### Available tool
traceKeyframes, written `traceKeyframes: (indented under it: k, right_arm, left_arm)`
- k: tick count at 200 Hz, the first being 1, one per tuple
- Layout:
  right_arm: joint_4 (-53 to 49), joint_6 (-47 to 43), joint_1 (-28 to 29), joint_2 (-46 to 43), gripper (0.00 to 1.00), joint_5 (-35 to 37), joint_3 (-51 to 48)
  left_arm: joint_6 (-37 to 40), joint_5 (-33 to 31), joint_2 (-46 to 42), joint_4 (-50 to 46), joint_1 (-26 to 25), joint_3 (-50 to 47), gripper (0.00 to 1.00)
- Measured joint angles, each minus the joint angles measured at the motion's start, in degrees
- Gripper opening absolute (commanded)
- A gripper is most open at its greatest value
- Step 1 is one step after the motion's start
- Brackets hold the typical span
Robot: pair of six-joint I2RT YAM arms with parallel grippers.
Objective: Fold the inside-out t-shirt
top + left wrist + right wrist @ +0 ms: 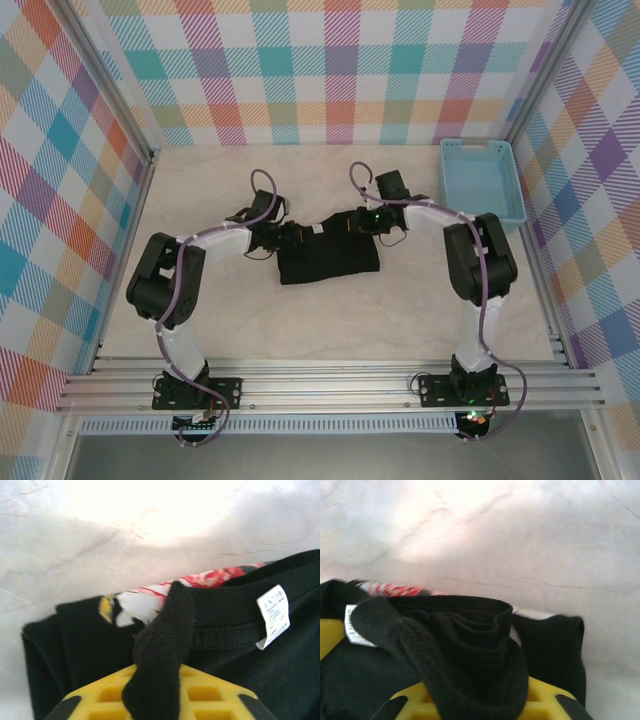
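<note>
While on table (pixel 330 335), one t-shirt (pixel 328 263), one basket (pixel 480 182)

Left arm (pixel 166 282) and right arm (pixel 480 262): white links, black joints, purple cables looping alongside (a green light glows at the right base); yellow, grid-moulded fingers (pixel 200 696).

Top view evenly lit; wrist views glare-washed, soft-focus.

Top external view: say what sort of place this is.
Probably a robot test cell: plaid panel walls in an aluminium frame, two bolted arms at a black t-shirt on a pale table.
</note>
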Motion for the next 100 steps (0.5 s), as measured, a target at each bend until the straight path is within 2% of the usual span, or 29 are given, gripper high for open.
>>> traceKeyframes:
  k: [18,34,53,69,81,100]
  right_arm:
    - [-3.0,-0.7,-0.4,3.8,0.39,1.4,4.3]
    - [-4.8,-1.4,-1.2,3.5,0.49,2.5,5.5]
    - [-5.8,-2.5,-2.3,-0.1,0.55,4.0,4.2]
    - [-6.0,-2.9,-2.9,-6.4,0.58,4.4,0.1]
    - [-5.9,-2.9,-2.8,-11.4,0.58,4.0,-3.0]
    - [-4.3,-2.0,-0.8,-15.6,0.54,1.9,-5.2]
  left_arm:
    - [0.4,-3.1,1.3,-0.4,0.1,0.8,0.55]
    - [1.4,-6.3,1.3,-1.0,0.3,1.3,0.64]
    - [2.0,-10.4,0.1,-2.8,0.3,1.4,0.74]
    - [2.2,-12.9,-4.2,-5.5,0.4,-0.3,0.83]
    - [1.5,-12.7,-9.0,-6.4,0.5,-2.6,0.85]
    - [0.0,-7.6,-16.5,-5.5,0.0,-6.2,0.85]
